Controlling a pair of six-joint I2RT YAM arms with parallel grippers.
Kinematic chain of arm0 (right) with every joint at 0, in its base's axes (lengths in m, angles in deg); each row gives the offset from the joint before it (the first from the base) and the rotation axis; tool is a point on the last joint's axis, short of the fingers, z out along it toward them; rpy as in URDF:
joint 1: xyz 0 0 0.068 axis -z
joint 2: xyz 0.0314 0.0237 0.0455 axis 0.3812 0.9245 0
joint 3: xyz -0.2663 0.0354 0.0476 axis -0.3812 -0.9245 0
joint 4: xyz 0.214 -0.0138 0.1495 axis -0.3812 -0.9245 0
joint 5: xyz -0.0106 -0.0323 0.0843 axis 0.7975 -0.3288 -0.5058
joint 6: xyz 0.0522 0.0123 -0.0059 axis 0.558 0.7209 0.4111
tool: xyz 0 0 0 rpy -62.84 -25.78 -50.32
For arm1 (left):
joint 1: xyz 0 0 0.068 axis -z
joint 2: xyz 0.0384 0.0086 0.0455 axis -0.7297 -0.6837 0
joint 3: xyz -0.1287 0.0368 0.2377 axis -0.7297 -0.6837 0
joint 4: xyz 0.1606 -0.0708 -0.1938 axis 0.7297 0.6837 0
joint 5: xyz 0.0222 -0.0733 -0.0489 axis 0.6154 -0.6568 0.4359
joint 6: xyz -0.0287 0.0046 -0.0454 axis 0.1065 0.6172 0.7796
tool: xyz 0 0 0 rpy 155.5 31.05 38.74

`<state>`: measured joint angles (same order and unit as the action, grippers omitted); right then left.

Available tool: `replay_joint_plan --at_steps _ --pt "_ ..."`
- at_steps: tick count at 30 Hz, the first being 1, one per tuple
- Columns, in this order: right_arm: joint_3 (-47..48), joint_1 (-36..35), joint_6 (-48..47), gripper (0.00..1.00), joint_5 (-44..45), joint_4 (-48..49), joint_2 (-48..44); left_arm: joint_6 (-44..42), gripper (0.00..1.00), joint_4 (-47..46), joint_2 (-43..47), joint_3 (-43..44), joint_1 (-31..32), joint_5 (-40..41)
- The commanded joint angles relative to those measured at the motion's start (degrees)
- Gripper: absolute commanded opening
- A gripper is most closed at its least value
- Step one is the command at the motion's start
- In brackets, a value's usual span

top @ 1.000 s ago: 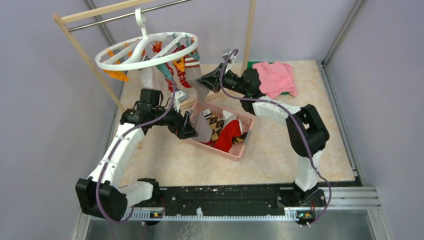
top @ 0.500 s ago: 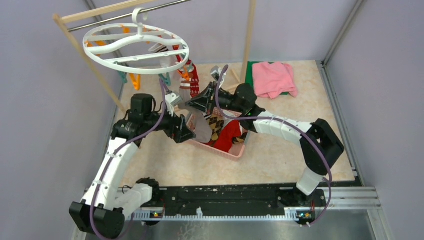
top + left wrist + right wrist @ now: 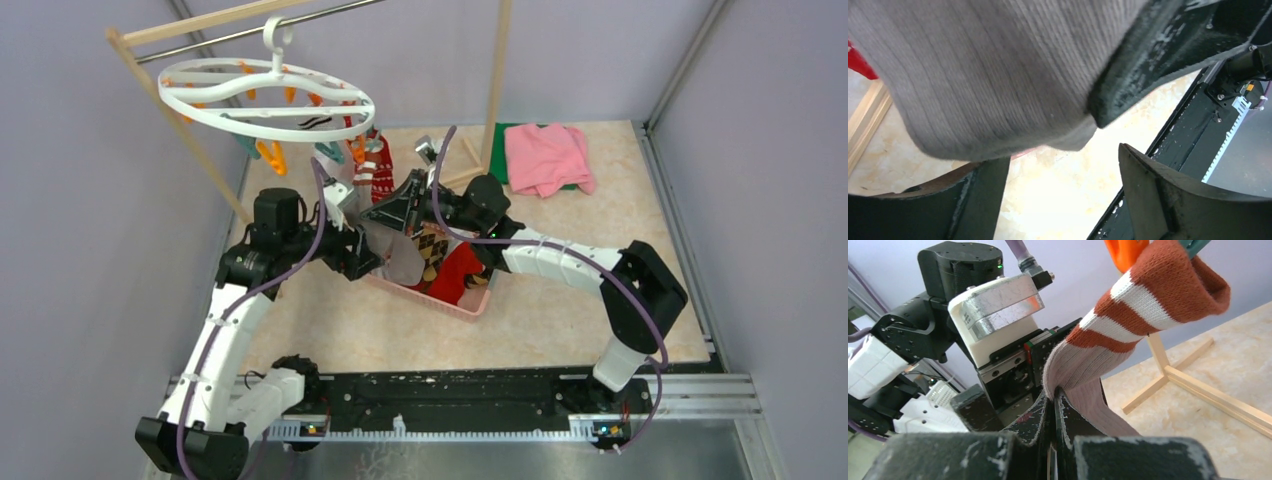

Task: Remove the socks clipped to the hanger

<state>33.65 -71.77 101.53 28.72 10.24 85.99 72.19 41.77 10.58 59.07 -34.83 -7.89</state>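
While its rust-and-white striped cuff runs up to a teal clip [image 3: 1198,244], with an orange clip [image 3: 1125,251] just beside it, the grey sock [image 3: 1128,315] hangs stretched above the pink basket [image 3: 440,300]. Its lower end droops over the basket's rim on the left arm's side. The right fingers [image 3: 1070,422] are clenched on this sock just below the stripes, with the fabric pinched flat between them. The left fingers [image 3: 1168,200] stand wide apart at that same edge of the basket. The sock's ribbed grey end hangs just above the gap between them, and nothing is pinched there.

The hanger [image 3: 275,70], a white oval ring with crossbars, hangs higher than the basket and off toward the left arm's side. Its hook sits over the metal bar [image 3: 220,39] of the wooden rack [image 3: 190,142], and more orange and teal clips dangle beneath the ring.

Inside the basket lie an argyle sock [image 3: 432,245] and a red sock [image 3: 455,275], touching one another. The basket sits on the desk [image 3: 560,310] between the two arms. Beyond the basket, toward the right arm's side and well apart from it, a folded pink cloth [image 3: 548,155] lies on a green cloth [image 3: 503,135].
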Motion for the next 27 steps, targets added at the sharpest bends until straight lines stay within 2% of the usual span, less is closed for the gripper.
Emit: replay_joint_plan --at_steps 1,4,6,8,11,12,14,19,22,23,24,25,26,27 --pt "0.71 -1.29 5.49 0.0 -1.35 5.55 -0.75 0.59 0.82 -2.28 0.92 0.81 -0.34 -0.53" --pt "1.4 -1.29 7.86 0.0 -2.37 5.99 0.17 0.71 0.73 -2.42 0.87 0.7 -0.34 -0.62" --pt "1.72 -1.26 8.63 0.0 -2.79 5.75 0.71 0.8 0.62 -3.31 0.92 0.35 -0.34 -0.06" --pt "2.29 -1.26 8.42 0.0 -3.24 4.9 1.13 1.16 0.44 -4.21 0.31 0.35 -0.34 0.28" --pt "3.5 -1.25 7.6 0.02 -3.57 1.76 1.88 2.19 0.03 -5.67 -0.2 0.63 -0.34 1.04" --pt "3.55 -1.13 7.53 0.03 -3.52 1.28 2.08 2.44 0.0 -5.88 -0.17 0.63 -0.34 1.12" --pt "3.47 -0.93 7.89 0.04 -3.32 1.25 2.5 2.47 0.0 -5.94 -0.11 0.61 -0.34 0.49" --pt "3.42 1.15 8.07 0.21 -2.79 -0.44 2.81 1.25 0.0 -4.4 -0.12 0.91 -0.34 -2.37" --pt "4.78 3.6 5.62 0.34 -2.03 -6.47 2.56 0.28 0.0 -3.3 -0.34 1.59 -0.34 -2.39" --pt "5.17 4.47 2.92 0.41 -0.88 -9.66 2.2 0.13 0.0 -2.87 -0.38 1.82 -0.34 -2.13" --pt "5.74 5.15 0.37 0.54 0.96 -13.77 1.81 0.1 0.0 -2.51 -0.36 2.06 -0.34 -1.77" --pt "6.77 5.65 -2.67 0.9 2.86 -17.78 1.37 0.06 0.0 -2.14 -0.37 2.35 -0.34 -1.62" --pt "7.18 6.02 -5.73 0.98 5.22 -21.44 0.78 0.02 0.0 -1.73 -0.3 2.58 -0.34 -1.6" --pt "7.48 6.28 -8.34 0.99 7.82 -24.12 0.02 0.13 0.0 -1.61 -0.19 2.71 -0.34 -1.38"
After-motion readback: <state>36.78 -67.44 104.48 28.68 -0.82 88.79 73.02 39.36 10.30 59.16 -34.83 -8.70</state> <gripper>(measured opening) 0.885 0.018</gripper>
